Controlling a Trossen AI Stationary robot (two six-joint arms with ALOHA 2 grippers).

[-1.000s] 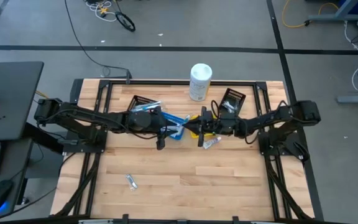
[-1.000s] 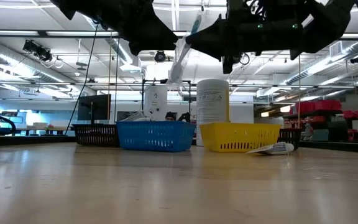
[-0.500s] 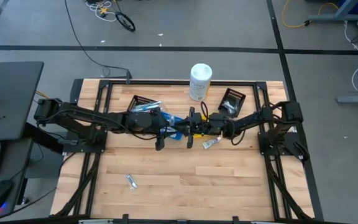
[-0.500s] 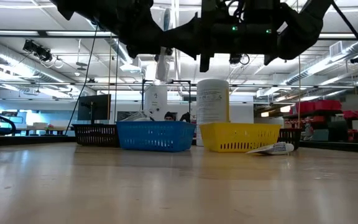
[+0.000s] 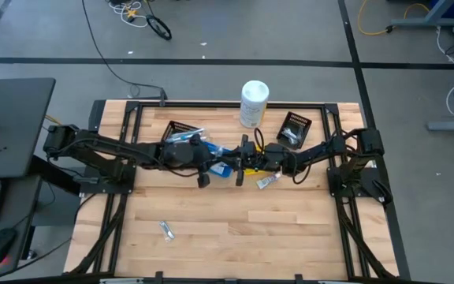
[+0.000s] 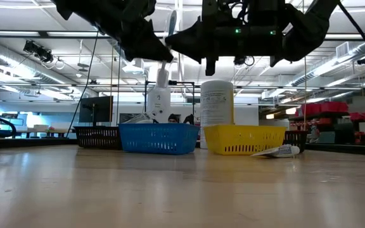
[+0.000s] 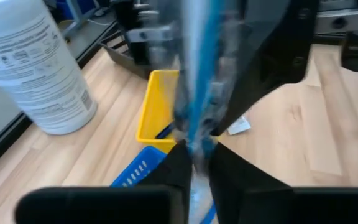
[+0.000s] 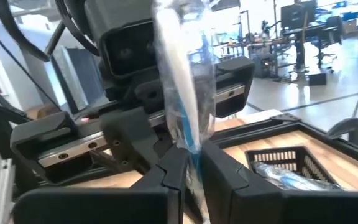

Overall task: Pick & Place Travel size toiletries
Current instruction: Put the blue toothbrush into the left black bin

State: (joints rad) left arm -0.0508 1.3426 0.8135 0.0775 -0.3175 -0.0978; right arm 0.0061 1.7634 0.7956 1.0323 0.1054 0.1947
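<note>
A slim toothbrush in a clear wrapper (image 6: 172, 24) stands nearly upright in the air between my two arms, above the blue bin (image 6: 159, 138) and the yellow bin (image 6: 244, 139). My left gripper (image 7: 194, 149) reaches it from the table's left and is shut on it. My right gripper (image 8: 188, 152) comes from the table's right and is also shut on it. In the high view the two grippers meet at mid-table (image 5: 231, 164). A white tube (image 5: 268, 181) lies on the wood beside the yellow bin. My left gripper pinches the wrapped toothbrush (image 7: 194, 127) between its two fingers, somewhere along its middle. The fingers come from the table's left, slanting a little downward, and lie across it. The toothbrush is clear of the table and bins. My right gripper pinches the same toothbrush through its wrapper (image 8: 190, 140) between its two fingers. These fingers come level from the table's right, across the handle. The brush rises nearly upright past them (image 8: 176, 68).
A large white canister (image 5: 254, 102) stands at the far edge. Two black bins (image 5: 181, 130) (image 5: 294, 128) with small items flank it. One more small item (image 5: 166, 229) lies on the open near-left wood.
My right gripper has carried the toothbrush toward the table's left, up to my left gripper, then stopped. The brush has swung from slanted to nearly upright. My left gripper has shut on it, tipping slightly.
</note>
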